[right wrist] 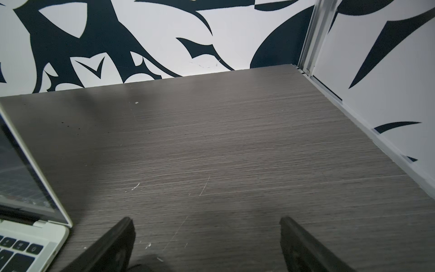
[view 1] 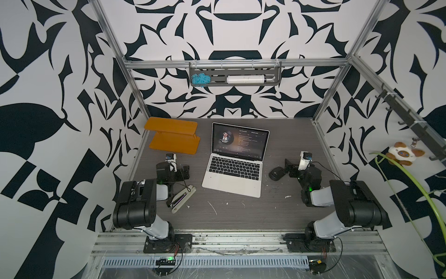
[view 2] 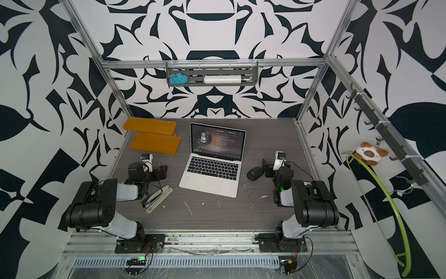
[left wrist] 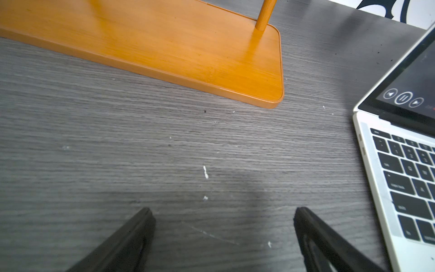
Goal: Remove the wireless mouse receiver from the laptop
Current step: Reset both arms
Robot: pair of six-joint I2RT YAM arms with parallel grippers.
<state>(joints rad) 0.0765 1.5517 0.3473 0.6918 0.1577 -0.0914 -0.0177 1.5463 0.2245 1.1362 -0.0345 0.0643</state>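
Both my left gripper (left wrist: 223, 209) and right gripper (right wrist: 206, 219) hang wide and empty beside the mid-table laptop (view 1: 231, 180), and since I can't spot the wireless mouse receiver anywhere, a blind reach could shove the laptop or the nearby computer mouse (view 1: 276, 173).

A robotics lab cell: an aluminium frame (view 1: 236, 63) and patterned walls (view 1: 231, 29) are enclosing a desk (view 1: 241, 212), robot arms (view 1: 135, 205) sitting at six o'clock.

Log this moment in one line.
left gripper: open, empty | right gripper: open, empty, near black oval mouse | slim silver laptop: on | mouse receiver: unseen
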